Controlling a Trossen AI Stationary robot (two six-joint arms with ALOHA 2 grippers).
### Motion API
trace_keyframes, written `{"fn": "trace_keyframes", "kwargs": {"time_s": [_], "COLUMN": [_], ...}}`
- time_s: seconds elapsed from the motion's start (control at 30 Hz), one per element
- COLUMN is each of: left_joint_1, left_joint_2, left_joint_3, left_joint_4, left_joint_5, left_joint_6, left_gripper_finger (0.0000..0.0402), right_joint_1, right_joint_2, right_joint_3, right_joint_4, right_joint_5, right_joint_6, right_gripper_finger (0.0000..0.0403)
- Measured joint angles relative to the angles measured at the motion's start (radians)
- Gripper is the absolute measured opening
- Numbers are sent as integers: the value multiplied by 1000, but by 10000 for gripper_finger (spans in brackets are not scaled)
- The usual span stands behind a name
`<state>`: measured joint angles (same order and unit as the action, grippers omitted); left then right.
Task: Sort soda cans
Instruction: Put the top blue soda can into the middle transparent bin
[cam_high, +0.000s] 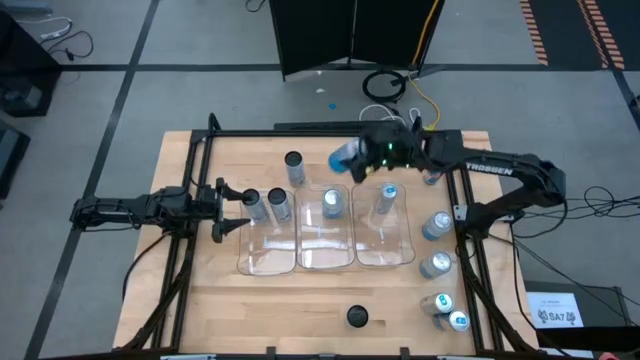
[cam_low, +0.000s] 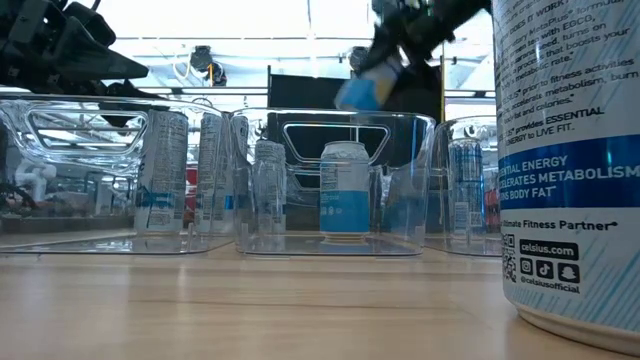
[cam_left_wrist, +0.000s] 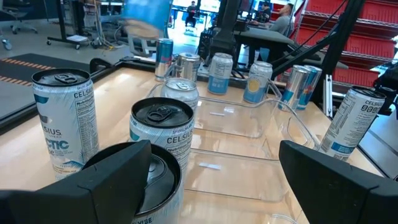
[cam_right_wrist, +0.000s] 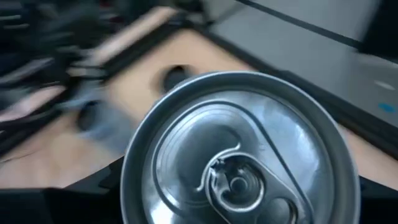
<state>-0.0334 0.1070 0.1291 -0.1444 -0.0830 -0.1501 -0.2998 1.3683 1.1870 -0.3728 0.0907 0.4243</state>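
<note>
Three clear trays stand mid-table. The left tray has two dark-topped soda cans at its far end. The middle tray holds one can, the right tray another. My right gripper is shut on a blue-sided can in the air over the trays' far ends. That can's silver top fills the right wrist view. My left gripper is open at the left tray's left side. The nearest dark-topped can sits partly behind one finger. My right gripper pinches the blue-sided can by its body below the rim, one finger on each side. The can is lifted clear above the trays and tilted, its top toward the wrist. My left gripper: I cannot tell whether its finger touches the nearest can.
A dark-topped can stands on the table beyond the left tray, and another near the near edge. Several cans line the table's right side, and one stands close to the low camera. Bare wood lies in front of the trays.
</note>
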Motion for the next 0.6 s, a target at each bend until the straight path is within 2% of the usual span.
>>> {"fn": "trace_keyframes", "kwargs": {"time_s": [0.27,0.37,0.6], "left_joint_1": [0,0,0], "left_joint_2": [0,0,0], "left_joint_3": [0,0,0], "left_joint_4": [0,1,0], "left_joint_5": [0,0,0], "left_joint_6": [0,0,0], "left_gripper_finger": [363,363,363], "right_joint_1": [169,191,203], "right_joint_2": [66,127,336], "right_joint_3": [5,73,343], "right_joint_4": [143,74,-199], "right_joint_5": [-20,-24,-18], "right_joint_6": [-109,-136,-233], "right_gripper_finger": [294,294,294]}}
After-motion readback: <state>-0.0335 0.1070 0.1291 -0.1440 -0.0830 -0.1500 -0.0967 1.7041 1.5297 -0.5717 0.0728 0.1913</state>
